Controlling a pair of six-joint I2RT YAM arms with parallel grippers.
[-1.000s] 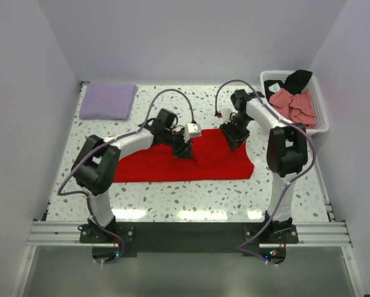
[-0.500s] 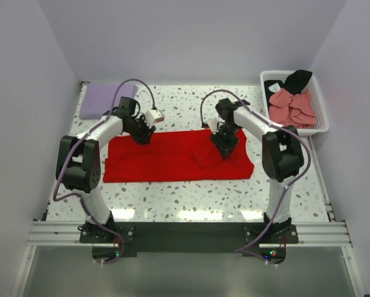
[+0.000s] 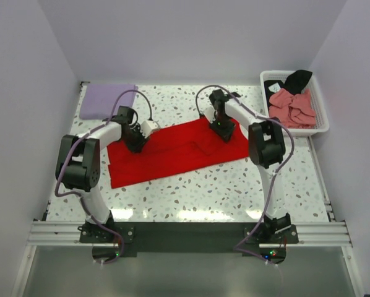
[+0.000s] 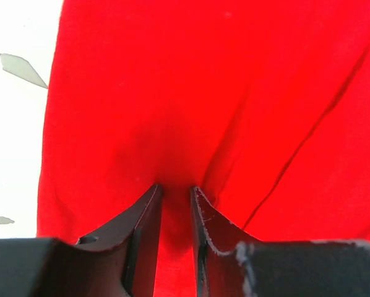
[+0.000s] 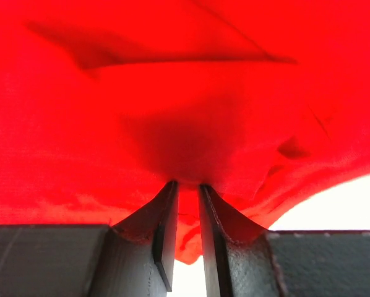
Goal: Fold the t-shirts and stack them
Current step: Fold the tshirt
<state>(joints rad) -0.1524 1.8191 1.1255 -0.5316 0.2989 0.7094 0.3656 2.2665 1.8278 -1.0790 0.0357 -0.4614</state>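
The left gripper (image 3: 135,138) and right gripper (image 3: 224,129) each press on the red t-shirt (image 3: 179,153) lying mid-table (image 3: 234,185), its 3 o'clock end now dragged toward 12 o'clock, skewing it.

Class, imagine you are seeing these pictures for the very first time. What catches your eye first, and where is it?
The bright red t-shirt spread across the middle of the speckled table stands out most, with the left claw and right claw each pressing on its cloth near the far edge. A folded lavender shirt lies in the far left corner. A white basket at the far right holds pink shirts and a black shirt.
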